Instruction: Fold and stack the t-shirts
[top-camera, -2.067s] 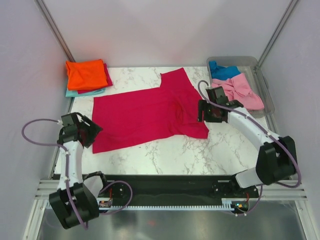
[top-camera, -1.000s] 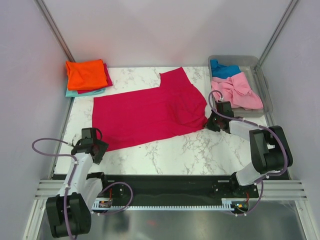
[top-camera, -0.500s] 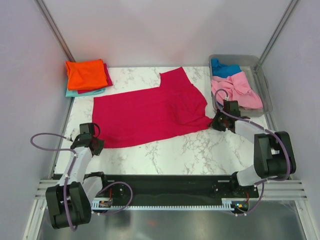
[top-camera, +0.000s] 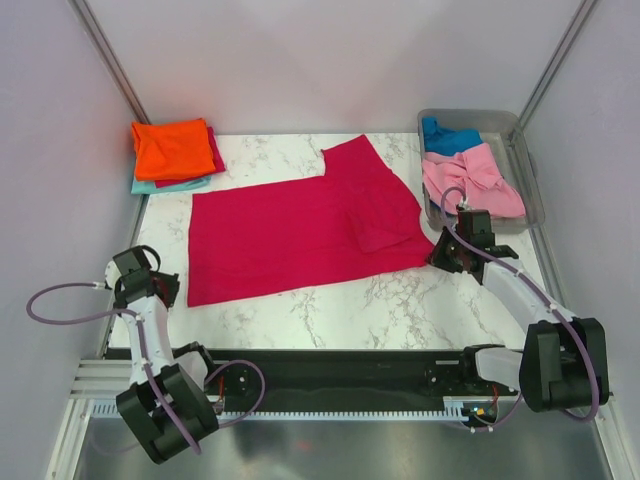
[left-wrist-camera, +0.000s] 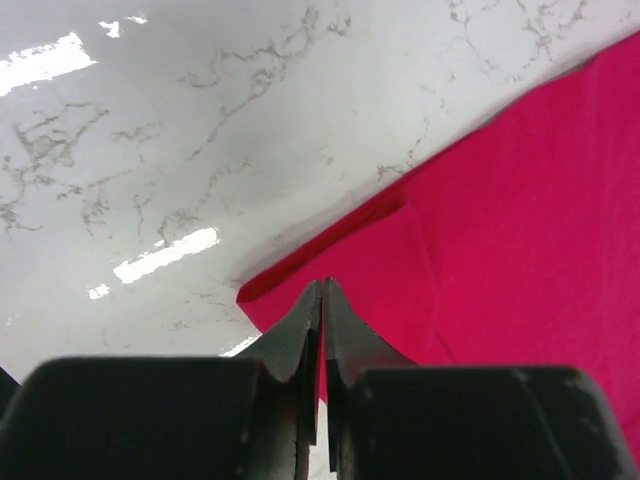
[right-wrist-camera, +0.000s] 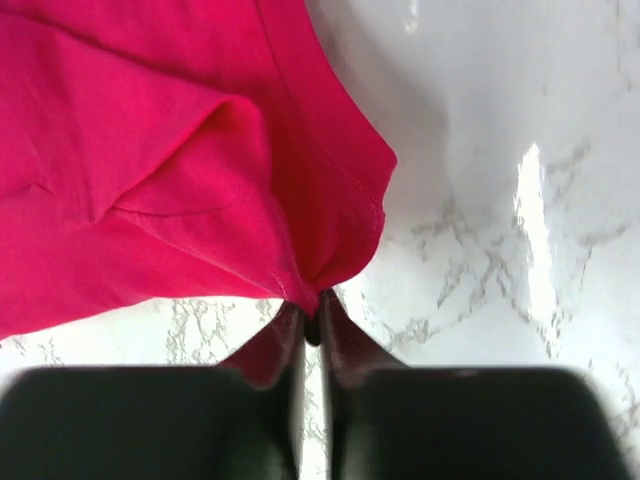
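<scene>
A crimson-pink t-shirt (top-camera: 290, 235) lies spread flat across the middle of the marble table. My right gripper (top-camera: 441, 256) is at its near right corner. In the right wrist view the cloth (right-wrist-camera: 150, 150) gathers to a pinched point in my right gripper (right-wrist-camera: 312, 308), which is shut on it. My left gripper (top-camera: 163, 291) is just left of the shirt's near left corner. In the left wrist view my left gripper (left-wrist-camera: 323, 287) is shut, its tips over that corner (left-wrist-camera: 520, 220), and no cloth is clearly held.
A folded stack sits at the far left corner: an orange shirt (top-camera: 172, 148) on top and a teal one (top-camera: 150, 186) below. At the far right, a clear grey tub (top-camera: 532, 192) holds a light pink shirt (top-camera: 478, 182) and a blue one (top-camera: 445, 137).
The left gripper shut near the shirt's near left corner, then drew back to the left. The right gripper pulled the shirt's right corner outward, and the cloth now lies flatter.
</scene>
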